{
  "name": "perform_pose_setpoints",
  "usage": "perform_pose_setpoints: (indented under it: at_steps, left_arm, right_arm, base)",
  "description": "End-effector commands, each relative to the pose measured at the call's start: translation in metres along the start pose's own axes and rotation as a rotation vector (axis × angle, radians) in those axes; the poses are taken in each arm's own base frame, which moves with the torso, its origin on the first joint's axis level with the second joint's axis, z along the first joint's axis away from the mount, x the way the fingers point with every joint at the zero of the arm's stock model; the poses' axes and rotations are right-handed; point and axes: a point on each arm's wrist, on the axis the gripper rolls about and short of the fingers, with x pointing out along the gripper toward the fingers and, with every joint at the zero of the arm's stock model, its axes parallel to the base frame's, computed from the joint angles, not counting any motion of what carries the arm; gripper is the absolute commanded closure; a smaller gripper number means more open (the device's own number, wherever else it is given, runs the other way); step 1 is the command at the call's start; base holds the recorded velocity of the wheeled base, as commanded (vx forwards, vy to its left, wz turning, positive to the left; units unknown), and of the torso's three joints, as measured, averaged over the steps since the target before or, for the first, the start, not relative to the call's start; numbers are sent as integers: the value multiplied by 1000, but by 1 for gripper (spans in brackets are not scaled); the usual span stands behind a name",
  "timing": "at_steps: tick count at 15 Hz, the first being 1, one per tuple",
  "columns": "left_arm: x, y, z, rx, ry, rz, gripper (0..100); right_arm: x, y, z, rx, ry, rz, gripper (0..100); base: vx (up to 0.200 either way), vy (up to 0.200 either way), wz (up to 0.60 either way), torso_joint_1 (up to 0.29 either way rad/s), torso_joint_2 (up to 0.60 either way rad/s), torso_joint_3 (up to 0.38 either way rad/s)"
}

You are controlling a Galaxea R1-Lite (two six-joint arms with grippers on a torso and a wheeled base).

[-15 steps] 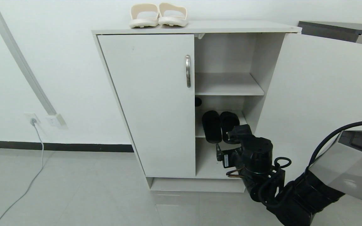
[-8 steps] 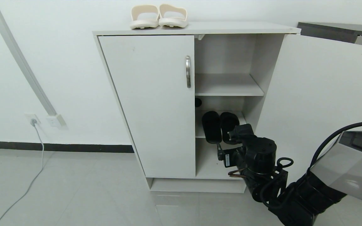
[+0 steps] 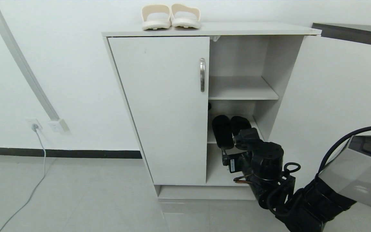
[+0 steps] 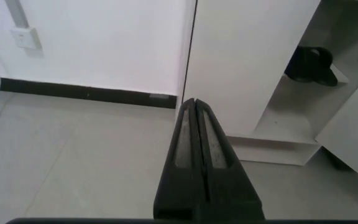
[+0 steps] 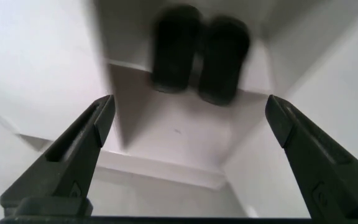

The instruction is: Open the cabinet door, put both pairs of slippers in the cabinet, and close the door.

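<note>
One cabinet with two doors: one shut door, one open door. One handle. Two shelves inside, over one bottom board. Four slippers in two pairs: two cream slippers, two black slippers. Two wall boxes, one cable. Two hands: left hand, right hand.

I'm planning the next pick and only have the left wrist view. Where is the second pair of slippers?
Observer: The beige slippers sit side by side on the cabinet top, above the closed left door.
Operator: And the right tool?
Observer: The right tool is open, facing the black slippers on the middle shelf.
Operator: How far open is the right door?
Observer: The right door is swung wide, to the robot's right.
</note>
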Motion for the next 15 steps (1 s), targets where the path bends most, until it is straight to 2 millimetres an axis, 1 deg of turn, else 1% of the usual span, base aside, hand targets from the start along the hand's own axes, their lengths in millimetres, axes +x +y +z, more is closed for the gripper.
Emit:
perform_pose_setpoints:
  at_steps: [1, 7, 11, 15]
  left_arm:
    - [0, 0, 0, 0, -1, 1, 100]
    - [0, 0, 0, 0, -1, -1, 100]
    - [0, 0, 0, 0, -1, -1, 100]
    - [0, 0, 0, 4, -1, -2, 100]
  right_arm:
    - [0, 0, -2, -11, 3, 0, 0]
    - [0, -1, -9, -38, 15, 14, 0]
    - [-1, -1, -10, -38, 16, 17, 0]
    - [-1, -1, -7, -37, -5, 27, 0]
  base:
    - [0, 200, 0, 2, 2, 2]
    - [0, 200, 0, 1, 2, 0]
    - [0, 200, 0, 4, 2, 2]
    - [0, 0, 0, 0, 0, 0]
